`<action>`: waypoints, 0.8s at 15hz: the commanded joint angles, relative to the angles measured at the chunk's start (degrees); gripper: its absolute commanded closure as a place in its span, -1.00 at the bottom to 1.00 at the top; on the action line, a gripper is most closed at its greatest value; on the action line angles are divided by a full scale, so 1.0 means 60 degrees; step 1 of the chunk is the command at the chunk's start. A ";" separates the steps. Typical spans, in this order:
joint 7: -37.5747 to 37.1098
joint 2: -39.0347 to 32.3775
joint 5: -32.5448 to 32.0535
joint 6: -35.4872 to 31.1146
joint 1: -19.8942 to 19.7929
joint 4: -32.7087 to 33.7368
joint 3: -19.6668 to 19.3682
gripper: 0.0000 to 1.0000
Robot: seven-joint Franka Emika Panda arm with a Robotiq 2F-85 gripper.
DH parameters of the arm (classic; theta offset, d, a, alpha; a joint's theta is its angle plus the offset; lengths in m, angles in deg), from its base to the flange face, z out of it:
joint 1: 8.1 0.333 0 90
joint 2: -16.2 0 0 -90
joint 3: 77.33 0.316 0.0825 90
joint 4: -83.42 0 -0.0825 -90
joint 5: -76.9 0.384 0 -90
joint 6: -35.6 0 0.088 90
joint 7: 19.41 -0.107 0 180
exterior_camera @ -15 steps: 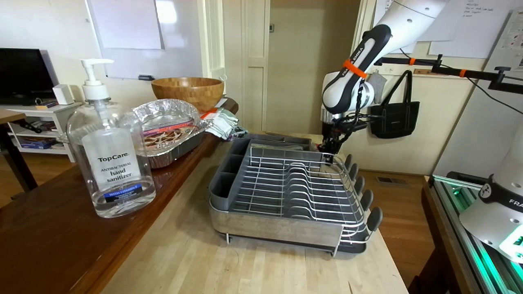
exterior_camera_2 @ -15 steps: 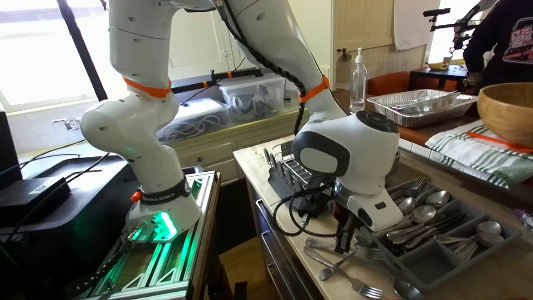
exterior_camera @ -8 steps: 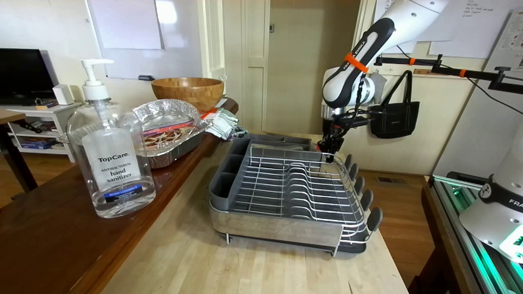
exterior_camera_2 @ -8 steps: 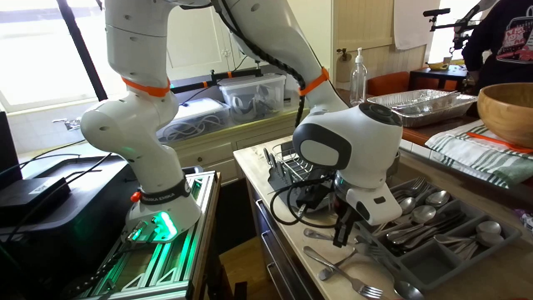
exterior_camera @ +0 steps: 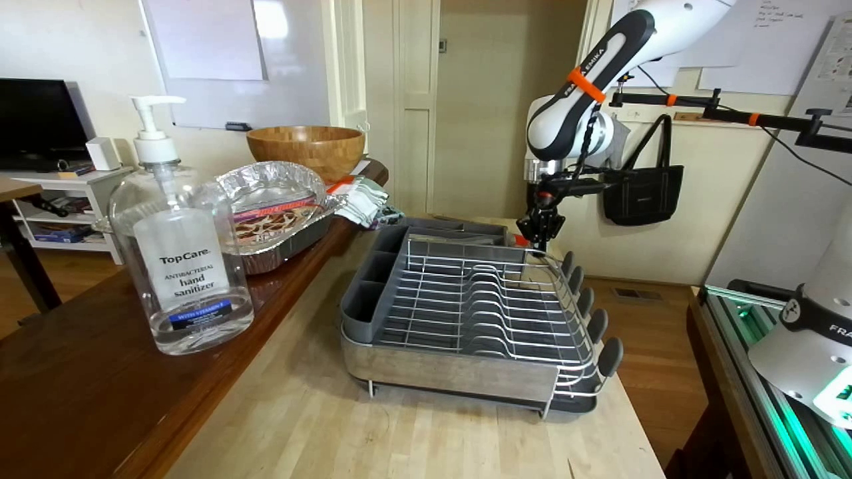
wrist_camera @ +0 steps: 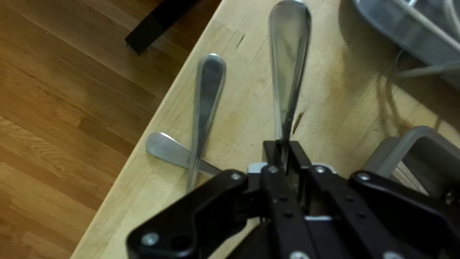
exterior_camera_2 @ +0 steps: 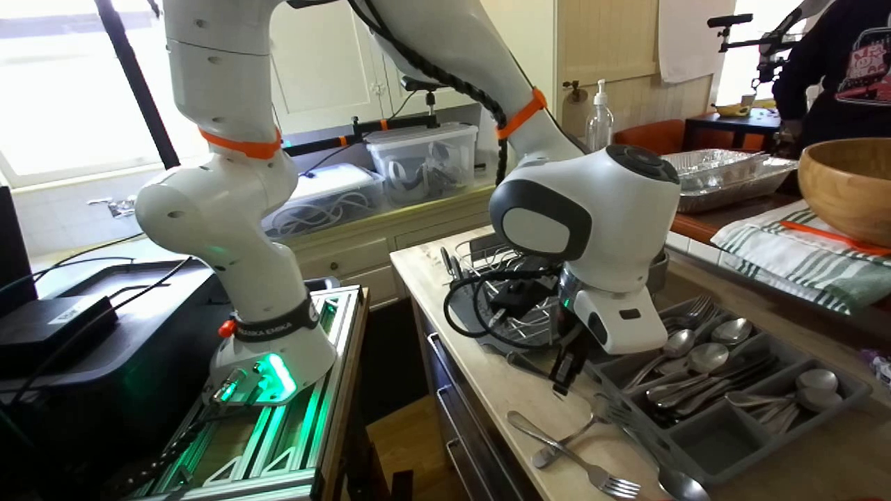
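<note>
My gripper (wrist_camera: 284, 149) is shut on a silver piece of cutlery (wrist_camera: 289, 61). Its rounded handle points away from the fingers, above the light wooden counter; which kind of cutlery it is, I cannot tell. The gripper also shows in both exterior views (exterior_camera: 540, 243) (exterior_camera_2: 565, 376). Below and beside it, two silver handles lie crossed on the counter (wrist_camera: 208, 93) (wrist_camera: 169, 149). In an exterior view a fork (exterior_camera_2: 592, 466) and a spoon (exterior_camera_2: 679, 480) lie near the gripper. The grey cutlery tray (exterior_camera_2: 759, 466), holding forks, spoons and other cutlery, stands beside it; its corner shows in the wrist view (wrist_camera: 399, 154).
A wire dish rack (exterior_camera: 452, 366) stands on the counter, its edge also in the wrist view (wrist_camera: 420, 32). A raised brown ledge bears a sanitizer bottle (exterior_camera: 180, 266), foil trays (exterior_camera: 266, 246), a striped towel (exterior_camera_2: 800, 257) and a wooden bowl (exterior_camera_2: 849, 188). A person stands behind.
My gripper has risen from the counter with the held cutlery in it. The arm's lower part has tilted a little. The loose cutlery, tray and rack have stayed in place.
</note>
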 commanded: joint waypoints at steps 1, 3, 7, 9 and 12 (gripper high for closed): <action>-0.0774 0.0450 -0.0380 0.0712 0.0327 -0.0177 -0.0279 0.95; -0.0995 0.0521 -0.0495 0.1070 0.0383 -0.0143 -0.0344 0.95; -0.1204 0.0787 -0.1059 0.1729 0.0527 -0.0146 -0.0430 0.95; -0.1291 0.0975 -0.1473 0.1987 0.0617 -0.0160 -0.0470 0.95; -0.1370 0.1281 -0.1989 0.2368 0.0681 -0.0158 -0.0456 0.95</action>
